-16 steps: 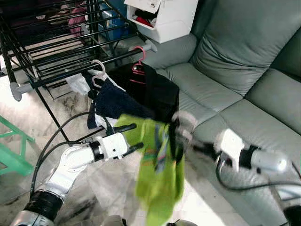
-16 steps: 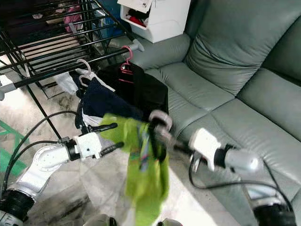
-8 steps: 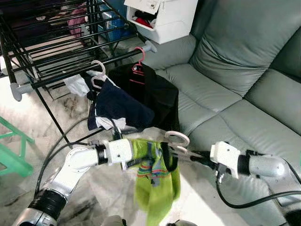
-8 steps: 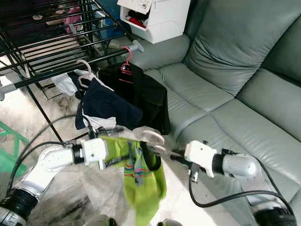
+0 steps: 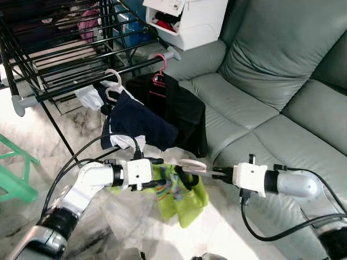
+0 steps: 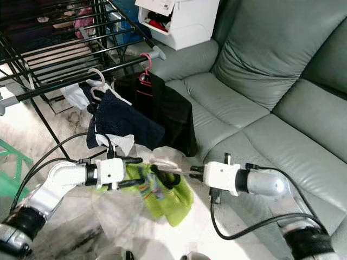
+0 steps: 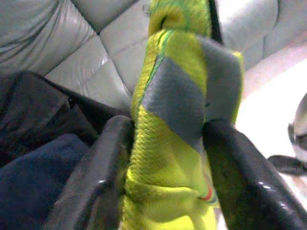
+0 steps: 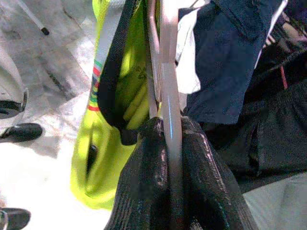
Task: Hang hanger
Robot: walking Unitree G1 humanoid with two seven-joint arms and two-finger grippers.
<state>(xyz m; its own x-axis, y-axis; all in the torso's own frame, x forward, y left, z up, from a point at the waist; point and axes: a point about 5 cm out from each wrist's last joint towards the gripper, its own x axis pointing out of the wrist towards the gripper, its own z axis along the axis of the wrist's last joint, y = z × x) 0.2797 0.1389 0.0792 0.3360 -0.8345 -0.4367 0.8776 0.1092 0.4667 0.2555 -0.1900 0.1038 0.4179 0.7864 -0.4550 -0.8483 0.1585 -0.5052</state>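
Two grippers meet low in front of the grey sofa (image 5: pixel 260 103), one load between them. Right gripper (image 5: pixel 215 173) reaches out from the sofa's seat edge with its black fingers (image 8: pixel 158 191) pinched tight on the pale hanger (image 5: pixel 191 164), the hanger's thin bar running straight out between them. Draped from that hanger is a lime-green garment (image 5: pixel 184 192) with a dark collar and striped trim, sagging toward the marble floor (image 5: pixel 130 222) just off the sofa's front. Left gripper (image 5: pixel 157 173) comes in from the side away from the sofa, and its two fingers (image 7: pixel 103 182) stand wide open around a bunched fold of the same green cloth. Beyond them, out from the sofa's armrest, stands the black drying rack (image 5: pixel 65 49). On its front rail hang a white hanger (image 5: pixel 113 81) carrying a navy garment (image 5: pixel 138 122) and a pink hanger (image 5: pixel 159 69) carrying a black garment (image 5: pixel 181 111), the black one resting against the sofa's seat cushion. A white box (image 5: pixel 187 19) sits atop the sofa's armrest.
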